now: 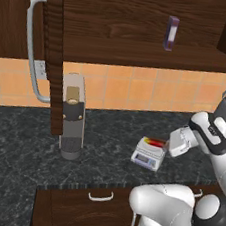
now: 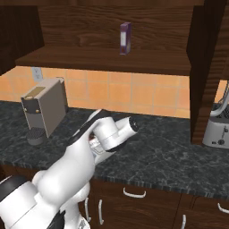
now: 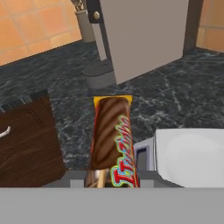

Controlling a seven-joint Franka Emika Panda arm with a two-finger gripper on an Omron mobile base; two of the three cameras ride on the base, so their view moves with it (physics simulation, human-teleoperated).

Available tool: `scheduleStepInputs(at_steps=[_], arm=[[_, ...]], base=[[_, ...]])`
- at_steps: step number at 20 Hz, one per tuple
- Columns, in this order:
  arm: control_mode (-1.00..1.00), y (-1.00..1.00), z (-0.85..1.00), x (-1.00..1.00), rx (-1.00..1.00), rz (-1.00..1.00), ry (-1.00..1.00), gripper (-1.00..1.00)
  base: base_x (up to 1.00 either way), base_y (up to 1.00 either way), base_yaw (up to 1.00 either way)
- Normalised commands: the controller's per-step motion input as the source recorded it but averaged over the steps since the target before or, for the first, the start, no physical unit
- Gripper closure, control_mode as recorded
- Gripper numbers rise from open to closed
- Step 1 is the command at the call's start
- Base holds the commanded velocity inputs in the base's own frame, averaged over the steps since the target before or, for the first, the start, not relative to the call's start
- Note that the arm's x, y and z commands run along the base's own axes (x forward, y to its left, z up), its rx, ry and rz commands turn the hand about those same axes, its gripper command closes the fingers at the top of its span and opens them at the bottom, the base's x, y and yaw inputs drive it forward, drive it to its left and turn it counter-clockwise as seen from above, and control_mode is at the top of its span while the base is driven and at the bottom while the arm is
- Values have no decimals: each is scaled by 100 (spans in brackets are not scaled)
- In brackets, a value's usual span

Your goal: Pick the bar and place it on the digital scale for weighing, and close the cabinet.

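bar [image 3: 113,140] is in the end effector [image 3: 113,181], clenched on its near end; the long axis runs straight out along the end effector's line, yellow end [image 3: 113,99] farthest from the hand. Fingers themselves show on either side of the wrapper in the hand view, so the grip reads from them and the bar hanging there over the desk [image 3: 175,96]

Key relation: digital scale [image 3: 188,157] sits just off to one side of the bar in the hand view, its weighing plate beside the bar's near half, display panel edge [image 3: 142,158] almost touching the wrapper in the picture. From the hand view, the bar's not centred on the plate yet. In the left base view the bar [image 1: 155,141] shows red over the back of the digital scale [image 1: 148,153], end effector [image 1: 174,143] right beside it. Can't tell from either view if the wrapper already touches the plate

Judgement: next move wants a small sideways shift toward the plate plus a short lowering before release; bar is shorter than the scale is wide, so it should fit either way round

cabinet [image 1: 47,51] door hangs open, handle [image 1: 33,44] well to the left of the scale, past the coffee machine [image 1: 73,115]. Closing is not yet done. Purple box [image 1: 171,33] stands upright on the shelf inside, leave it
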Motion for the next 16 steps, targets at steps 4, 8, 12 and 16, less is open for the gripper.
scheduleStepInputs(at_steps=[4, 8, 12, 16], arm=[[-100, 0, -21, 18, 0, 0, 0, 100], [-100, 0, -22, 17, 0, 0, -1, 100], [-100, 0, -13, 25, 0, 0, 0, 100], [-100, 0, -20, 17, 0, 0, -2, 100]], base=[[0, 0, 0], [0, 0, 0], [0, 0, 0], [0, 0, 0]])
